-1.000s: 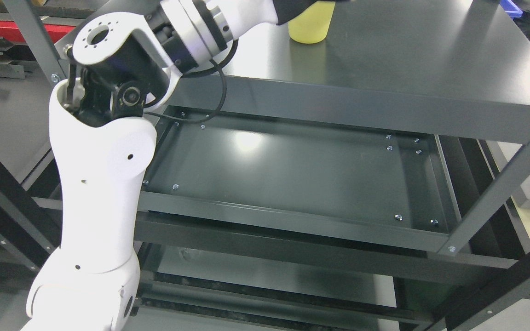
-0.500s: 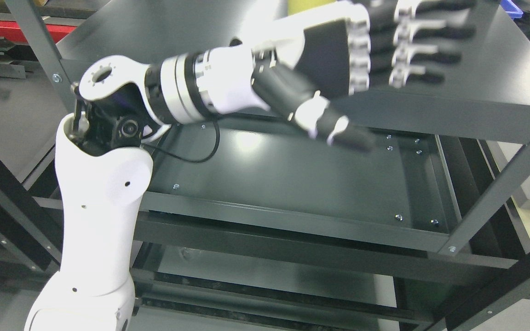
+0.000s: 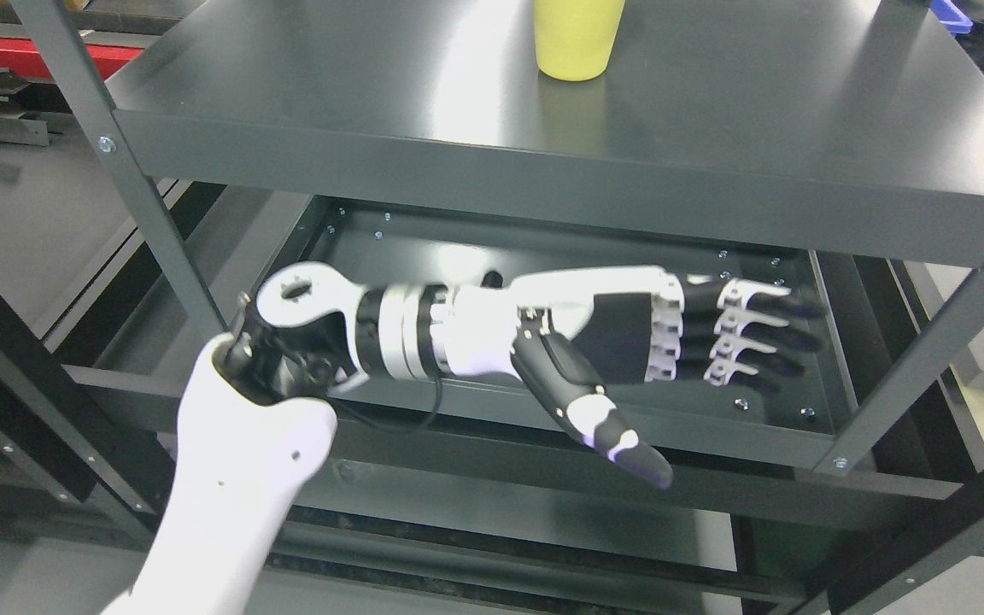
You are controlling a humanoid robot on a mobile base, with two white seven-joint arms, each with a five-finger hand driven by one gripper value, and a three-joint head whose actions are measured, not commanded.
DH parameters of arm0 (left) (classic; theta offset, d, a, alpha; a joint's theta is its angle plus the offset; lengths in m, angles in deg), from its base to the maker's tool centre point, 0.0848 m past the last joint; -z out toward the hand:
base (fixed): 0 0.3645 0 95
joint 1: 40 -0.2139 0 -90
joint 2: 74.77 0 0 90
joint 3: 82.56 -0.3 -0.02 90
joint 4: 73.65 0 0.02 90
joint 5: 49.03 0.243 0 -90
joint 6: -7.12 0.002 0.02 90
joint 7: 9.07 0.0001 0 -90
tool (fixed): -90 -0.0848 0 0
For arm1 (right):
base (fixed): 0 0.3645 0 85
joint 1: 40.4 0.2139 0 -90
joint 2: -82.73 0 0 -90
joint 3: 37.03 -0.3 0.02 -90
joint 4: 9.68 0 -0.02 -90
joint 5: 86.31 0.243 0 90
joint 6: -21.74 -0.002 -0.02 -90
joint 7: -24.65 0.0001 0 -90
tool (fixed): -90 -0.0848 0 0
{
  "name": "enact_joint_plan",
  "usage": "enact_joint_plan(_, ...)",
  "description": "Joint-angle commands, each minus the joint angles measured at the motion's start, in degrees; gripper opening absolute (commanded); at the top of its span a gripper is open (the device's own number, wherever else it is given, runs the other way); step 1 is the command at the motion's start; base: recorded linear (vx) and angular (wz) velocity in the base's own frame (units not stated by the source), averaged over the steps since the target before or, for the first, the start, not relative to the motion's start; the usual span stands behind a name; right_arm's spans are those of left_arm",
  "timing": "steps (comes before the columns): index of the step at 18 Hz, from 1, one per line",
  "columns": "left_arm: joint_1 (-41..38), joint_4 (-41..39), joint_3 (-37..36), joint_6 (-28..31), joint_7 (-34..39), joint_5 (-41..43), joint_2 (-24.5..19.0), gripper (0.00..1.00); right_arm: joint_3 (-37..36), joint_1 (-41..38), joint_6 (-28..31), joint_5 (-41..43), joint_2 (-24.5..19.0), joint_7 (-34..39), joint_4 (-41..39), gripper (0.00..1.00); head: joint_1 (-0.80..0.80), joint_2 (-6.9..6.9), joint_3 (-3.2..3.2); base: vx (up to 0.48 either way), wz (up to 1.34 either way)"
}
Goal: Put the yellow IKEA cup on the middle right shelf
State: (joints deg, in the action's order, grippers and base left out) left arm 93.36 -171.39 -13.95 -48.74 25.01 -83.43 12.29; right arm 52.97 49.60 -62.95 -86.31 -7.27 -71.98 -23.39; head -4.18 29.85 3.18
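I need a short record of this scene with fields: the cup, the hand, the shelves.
cup: yellow cup stands upright on the top shelf, ungrasped
left hand: left hand open, fingers stretched out, holds nothing, in front of the shelf below the top
shelf below the top: nothing seen on its visible part
right hand: not in view
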Motion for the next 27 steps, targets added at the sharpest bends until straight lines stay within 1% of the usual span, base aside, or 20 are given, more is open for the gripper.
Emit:
enact_joint_plan(1, -9.95, 16.06, -7.35, -16.33, 8.07, 16.09, 1.94, 0.99, 0.97, -0.79, 0.05, 1.41, 1.0, -0.05, 0.0, 0.99, 0.0, 0.0, 0.0, 0.0, 0.0)
enact_joint_plan(3, -10.13, 23.87, -5.78, -26.88, 18.51, 19.88, 1.94, 0.99, 0.97, -0.79, 0.05, 1.41, 1.0, -0.05, 0.0, 0.99, 0.0, 0.0, 0.0, 0.0, 0.0)
enact_joint_plan(4, -10.22, 27.92, -5.25, -32.5, 26.83, 21.02, 1.94, 0.99, 0.97, -0.79, 0.05, 1.41, 1.0, -0.05, 0.0, 0.99, 0.0, 0.0, 0.0, 0.0, 0.0)
enact_joint_plan(5, -10.48, 29.35, -4.98, -34.99, 33.35, 21.73, 1.94, 0.99, 0.97, -0.79, 0.05, 1.41, 1.0, -0.05, 0.0, 0.99, 0.0, 0.0, 0.0, 0.0, 0.0)
enact_joint_plan(6, -11.18, 29.54, -3.76, -35.97, 43.34, 22.0, 1.94, 0.99, 0.97, -0.79, 0.05, 1.41, 1.0, -0.05, 0.0, 0.99, 0.0, 0.0, 0.0, 0.0, 0.0)
enact_joint_plan(8, -11.71, 29.36, -1.91, -36.25, 54.89, 22.0, 1.94, 0.99, 0.97, -0.79, 0.05, 1.41, 1.0, -0.05, 0.0, 0.99, 0.0, 0.0, 0.0, 0.0, 0.0)
enact_joint_plan(9, -11.89, 29.1, -1.2, -36.33, 58.35, 22.0, 1.94, 0.99, 0.97, -0.79, 0.05, 1.41, 1.0, -0.05, 0.0, 0.99, 0.0, 0.0, 0.0, 0.0, 0.0)
enact_joint_plan(10, -12.41, 28.49, -1.02, -37.12, 59.86, 22.0, 1.94, 0.99, 0.97, -0.79, 0.05, 1.41, 1.0, -0.05, 0.0, 0.99, 0.0, 0.0, 0.0, 0.0, 0.0)
enact_joint_plan(12, -15.39, 26.47, -1.11, -39.75, 60.05, 22.44, 1.94, 0.99, 0.97, -0.79, 0.05, 1.41, 1.0, -0.05, 0.0, 0.99, 0.0, 0.0, 0.0, 0.0, 0.0)
enact_joint_plan(14, -17.86, 23.93, -1.02, -39.94, 59.96, 23.14, 1.94, 0.99, 0.97, -0.79, 0.05, 1.41, 1.0, -0.05, 0.0, 0.99, 0.0, 0.0, 0.0, 0.0, 0.0)
enact_joint_plan(22, -16.81, 20.93, -0.32, -39.33, 59.26, 23.06, 1.94, 0.99, 0.97, -0.79, 0.05, 1.41, 1.0, -0.05, 0.0, 0.99, 0.0, 0.0, 0.0, 0.0, 0.0)
enact_joint_plan(23, -16.9, 19.27, 0.2, -38.63, 59.0, 23.06, 1.94, 0.99, 0.97, -0.79, 0.05, 1.41, 1.0, -0.05, 0.0, 0.99, 0.0, 0.0, 0.0, 0.0, 0.0)
enact_joint_plan(25, -17.08, 13.66, 1.96, -35.21, 59.0, 23.06, 1.94, 0.99, 0.97, -0.79, 0.05, 1.41, 1.0, -0.05, 0.0, 0.99, 0.0, 0.0, 0.0, 0.0, 0.0)
enact_joint_plan(27, -17.95, 9.7, 2.32, -32.31, 59.0, 23.06, 1.94, 0.99, 0.97, -0.79, 0.05, 1.41, 1.0, -0.05, 0.0, 0.99, 0.0, 0.0, 0.0, 0.0, 0.0)
